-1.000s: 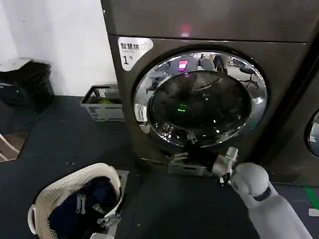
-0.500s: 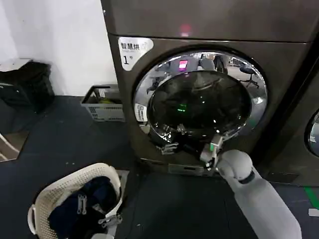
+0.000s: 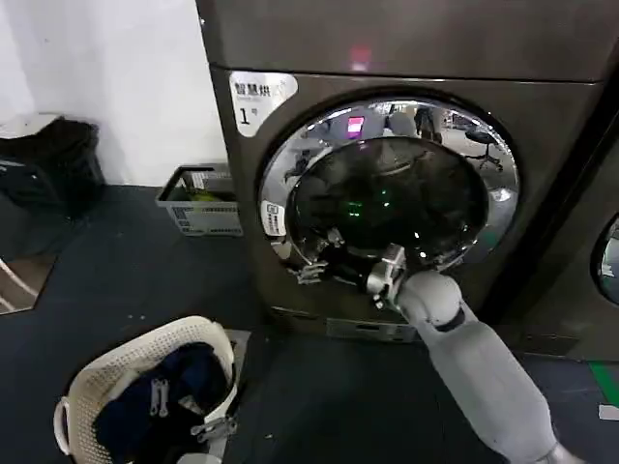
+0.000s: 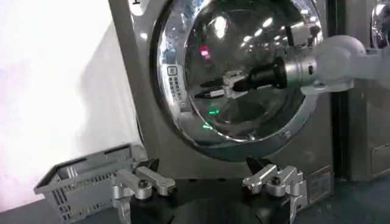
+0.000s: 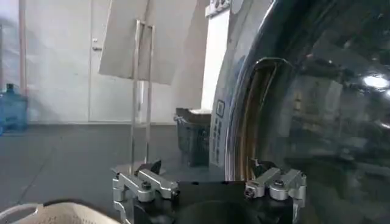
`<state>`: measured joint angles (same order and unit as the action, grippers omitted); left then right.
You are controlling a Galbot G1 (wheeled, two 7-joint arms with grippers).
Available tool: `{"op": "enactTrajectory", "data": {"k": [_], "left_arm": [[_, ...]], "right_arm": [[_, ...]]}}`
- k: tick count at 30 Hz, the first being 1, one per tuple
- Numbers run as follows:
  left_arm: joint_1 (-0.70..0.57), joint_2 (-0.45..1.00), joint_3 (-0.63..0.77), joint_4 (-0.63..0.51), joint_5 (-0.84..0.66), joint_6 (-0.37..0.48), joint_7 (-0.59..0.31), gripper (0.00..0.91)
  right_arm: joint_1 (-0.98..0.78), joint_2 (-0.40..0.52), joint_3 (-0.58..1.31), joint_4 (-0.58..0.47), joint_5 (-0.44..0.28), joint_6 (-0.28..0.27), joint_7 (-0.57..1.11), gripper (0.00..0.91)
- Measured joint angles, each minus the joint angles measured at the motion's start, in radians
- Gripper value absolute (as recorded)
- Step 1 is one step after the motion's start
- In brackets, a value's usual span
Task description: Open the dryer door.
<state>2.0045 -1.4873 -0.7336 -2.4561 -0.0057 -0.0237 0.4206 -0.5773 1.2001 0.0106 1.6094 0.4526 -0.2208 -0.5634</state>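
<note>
Dark floor, white wall behind. Dryer against it, dryer door shut in its front. Right gripper at the door's lower left rim, fingers spread, nothing held. Left gripper parked low, fingers apart. Reaching step, by the look; next calls for hooking the rim edge and pulling outward. Cream laundry basket nearby with dark clothes; grey crate by the wall.

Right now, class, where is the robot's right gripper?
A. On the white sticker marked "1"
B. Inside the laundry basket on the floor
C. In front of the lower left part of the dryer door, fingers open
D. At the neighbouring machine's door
C: the right gripper is held out, fingers open, before the lower left part of the dryer door.
</note>
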Motion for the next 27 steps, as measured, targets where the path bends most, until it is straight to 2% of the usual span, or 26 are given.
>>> {"op": "enactTrajectory", "data": {"k": [15, 19, 22, 27], "left_arm": [[-0.007, 0.0, -0.001, -0.004, 0.004, 0.046, 0.0, 0.907], [-0.011, 0.0, -0.001, -0.007, 0.002, 0.071, -0.011, 0.907], [-0.016, 0.0, 0.001, -0.018, -0.019, 0.122, -0.026, 0.907], [-0.031, 0.002, -0.01, -0.023, 0.001, 0.139, -0.033, 0.907]], "right_arm": [[0.043, 0.023, -0.028, -0.035, 0.004, 0.017, -0.011, 0.907], [0.043, 0.019, -0.028, -0.035, 0.018, 0.015, -0.057, 0.907], [0.043, 0.014, -0.028, -0.034, 0.039, 0.007, -0.096, 0.907], [0.047, -0.004, -0.033, -0.032, 0.058, 0.008, -0.182, 0.907]]}}
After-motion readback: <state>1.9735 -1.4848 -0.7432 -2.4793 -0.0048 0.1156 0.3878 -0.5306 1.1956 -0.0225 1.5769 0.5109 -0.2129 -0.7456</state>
